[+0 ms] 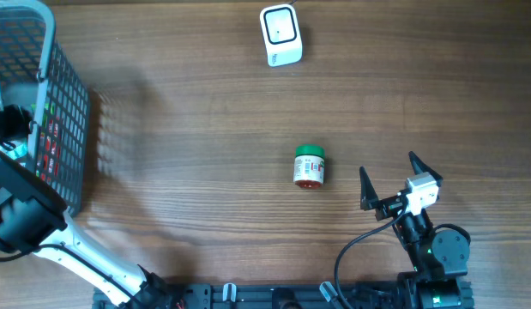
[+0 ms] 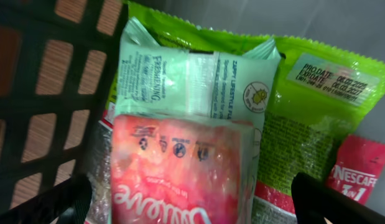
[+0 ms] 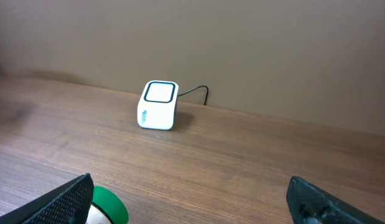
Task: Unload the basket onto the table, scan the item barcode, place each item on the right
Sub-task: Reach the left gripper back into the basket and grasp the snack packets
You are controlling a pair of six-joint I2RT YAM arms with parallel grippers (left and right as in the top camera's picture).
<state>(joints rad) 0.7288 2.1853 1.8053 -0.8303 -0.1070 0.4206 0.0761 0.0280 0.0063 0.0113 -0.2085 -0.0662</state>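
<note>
Right, here is where I stand: nothing is in either pincer and nothing is at the reader, so I call the scan not begun. The right gripper (image 1: 388, 172) sits at the near right of the table (image 1: 205, 103), jaws wide apart and empty, pointed up the board. Just to its left, apart from it and not touched, lies the small jar (image 1: 309, 166) with the green lid, on its side, lid toward the far edge; its white and red label faces up, but I cannot pick out a barcode on it from here. Well beyond the jar, at the far edge and a touch left, stands the white barcode scanner (image 1: 280, 35), its window up and its cable (image 3: 201, 92) running off behind. In the right wrist view the scanner is dead ahead and the green lid and a bit of the jar's white body peek in at the bottom left. Over on the left, my other arm is down in the wire basket (image 1: 63, 94), and the left gripper (image 2: 191, 186) hangs spread open over a pile of goods: a pink packet (image 2: 173, 168) on top, a pale green wipes packet (image 2: 192, 81) behind it, a lime-green bag (image 2: 316, 106) to the right, and a red Nescafé sachet (image 2: 360, 174) at the edge. It grips none of them. So all of it is left: pick an item, find its code, carry it to the scanner's window. The jar looks the handiest candidate to me.
</note>
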